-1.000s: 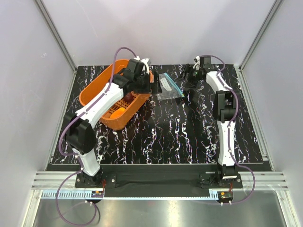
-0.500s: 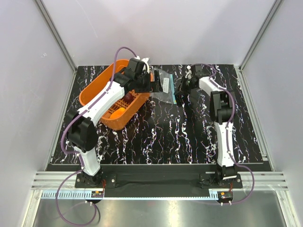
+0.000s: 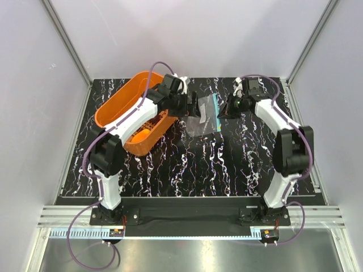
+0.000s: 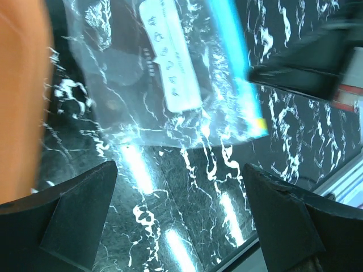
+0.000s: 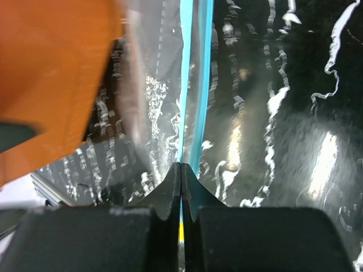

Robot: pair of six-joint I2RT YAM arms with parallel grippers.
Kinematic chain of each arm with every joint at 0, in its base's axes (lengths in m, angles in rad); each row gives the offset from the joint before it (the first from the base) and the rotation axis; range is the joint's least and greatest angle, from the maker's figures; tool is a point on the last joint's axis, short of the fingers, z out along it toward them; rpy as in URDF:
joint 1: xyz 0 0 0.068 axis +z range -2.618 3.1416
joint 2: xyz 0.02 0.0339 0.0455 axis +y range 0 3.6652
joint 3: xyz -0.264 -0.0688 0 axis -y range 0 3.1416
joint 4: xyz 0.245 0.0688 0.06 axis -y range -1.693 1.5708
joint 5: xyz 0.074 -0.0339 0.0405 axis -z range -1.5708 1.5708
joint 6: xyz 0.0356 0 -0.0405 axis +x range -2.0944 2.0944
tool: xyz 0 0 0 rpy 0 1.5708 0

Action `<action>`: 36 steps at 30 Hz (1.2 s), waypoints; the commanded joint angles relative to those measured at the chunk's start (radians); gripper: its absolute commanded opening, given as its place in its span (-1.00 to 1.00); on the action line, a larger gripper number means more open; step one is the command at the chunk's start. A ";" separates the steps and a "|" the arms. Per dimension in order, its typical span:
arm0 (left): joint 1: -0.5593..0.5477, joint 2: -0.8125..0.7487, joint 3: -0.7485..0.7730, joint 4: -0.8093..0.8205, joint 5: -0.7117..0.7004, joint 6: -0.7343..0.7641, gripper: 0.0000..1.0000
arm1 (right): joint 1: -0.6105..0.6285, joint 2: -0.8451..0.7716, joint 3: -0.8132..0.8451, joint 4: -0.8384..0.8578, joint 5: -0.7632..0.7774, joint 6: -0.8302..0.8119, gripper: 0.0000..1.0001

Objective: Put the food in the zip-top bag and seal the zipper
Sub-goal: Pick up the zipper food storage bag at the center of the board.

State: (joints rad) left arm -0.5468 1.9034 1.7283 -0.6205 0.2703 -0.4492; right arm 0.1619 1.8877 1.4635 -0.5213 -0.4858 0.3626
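Note:
The clear zip-top bag lies on the black marbled table, right of the orange basket; it also shows in the left wrist view. Its light-blue zipper runs along the right edge. My right gripper is shut on that zipper, the strip pinched between its jaws. My left gripper hangs open just above the bag's left side, with only table between its fingers. One yellow-orange piece of food sits in the basket; other pieces are hidden by the left arm.
The orange slotted basket stands at the back left under the left arm, its wall close to the bag. The right gripper's dark body shows just beyond the zipper in the left wrist view. Grey walls enclose the table.
The right gripper closed on the bag's zipper edge and drew it slightly right and nearer. The left gripper barely moved, still open.

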 commanded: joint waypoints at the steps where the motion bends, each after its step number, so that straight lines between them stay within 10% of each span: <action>1: -0.033 0.025 0.060 0.018 0.069 0.029 0.98 | 0.016 -0.146 -0.064 -0.011 0.016 -0.019 -1.00; 23: -0.036 -0.058 -0.130 0.392 0.155 -0.253 0.98 | 0.123 -0.334 -0.150 -0.100 0.010 -0.166 -1.00; 36: -0.045 0.025 0.048 0.117 0.035 -0.341 0.83 | 0.191 -0.355 -0.123 -0.120 0.084 -0.197 -1.00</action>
State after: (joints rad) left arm -0.5880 1.9156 1.7672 -0.4423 0.3473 -0.7609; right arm 0.3408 1.5742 1.3132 -0.6357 -0.4316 0.1867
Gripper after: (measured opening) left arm 0.935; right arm 0.009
